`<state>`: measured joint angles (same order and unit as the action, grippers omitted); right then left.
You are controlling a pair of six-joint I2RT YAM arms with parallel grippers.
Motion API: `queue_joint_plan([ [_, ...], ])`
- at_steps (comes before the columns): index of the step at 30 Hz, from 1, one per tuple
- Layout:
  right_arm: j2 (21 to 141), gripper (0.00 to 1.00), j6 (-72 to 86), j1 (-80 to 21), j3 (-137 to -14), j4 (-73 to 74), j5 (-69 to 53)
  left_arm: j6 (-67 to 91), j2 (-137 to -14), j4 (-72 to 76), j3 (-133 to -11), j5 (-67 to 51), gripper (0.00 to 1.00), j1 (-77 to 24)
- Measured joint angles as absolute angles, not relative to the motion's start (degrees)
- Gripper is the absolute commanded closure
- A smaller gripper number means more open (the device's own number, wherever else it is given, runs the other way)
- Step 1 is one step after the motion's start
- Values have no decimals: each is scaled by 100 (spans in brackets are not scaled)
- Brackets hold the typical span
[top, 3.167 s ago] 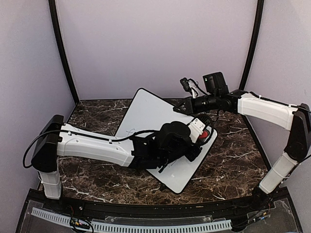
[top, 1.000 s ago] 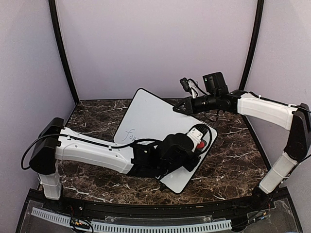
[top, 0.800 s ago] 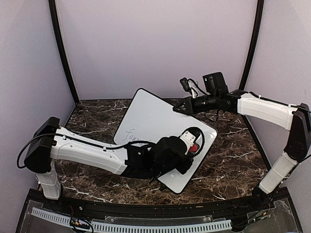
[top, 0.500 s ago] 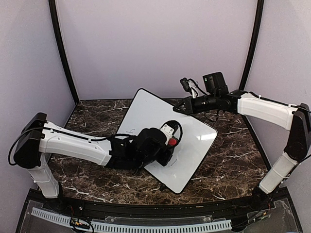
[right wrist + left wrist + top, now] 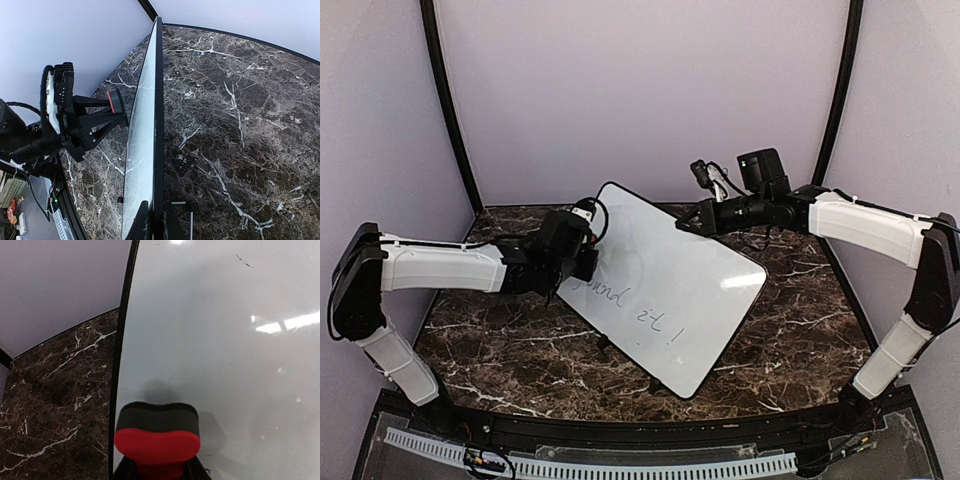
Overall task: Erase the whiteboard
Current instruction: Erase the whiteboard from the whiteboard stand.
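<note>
The left gripper (image 5: 157,469) pinched a red eraser (image 5: 156,439), just off the whiteboard (image 5: 672,268) near its left edge; the right gripper (image 5: 154,220) clamped its far edge above the tabletop (image 5: 800,330).

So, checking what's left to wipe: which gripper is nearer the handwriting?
Left. The left gripper with the eraser sits beside the handwriting; the right gripper clamps the far edge of the whiteboard.

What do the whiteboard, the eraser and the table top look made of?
By looks: whiteboard, glossy coated panel, likely; light glares off it. eraser, red plastic back with dark felt-like pad, matte. table, dark marble-look top with white veins, possibly laminate.
</note>
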<state>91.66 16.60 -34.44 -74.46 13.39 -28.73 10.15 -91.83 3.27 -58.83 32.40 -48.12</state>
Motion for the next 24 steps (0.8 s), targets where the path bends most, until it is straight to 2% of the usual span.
queue_joint_plan([
  [12, 9166, 100, 1673, -3444, -7446, 1341, -2864, 668, -9155, 1173, -5286, 2473, 100, -3826],
  [24, 9166, 100, 1710, -3444, -7446, 1372, -2797, 714, -9155, 1815, -5192, 1494, 100, -3756],
])
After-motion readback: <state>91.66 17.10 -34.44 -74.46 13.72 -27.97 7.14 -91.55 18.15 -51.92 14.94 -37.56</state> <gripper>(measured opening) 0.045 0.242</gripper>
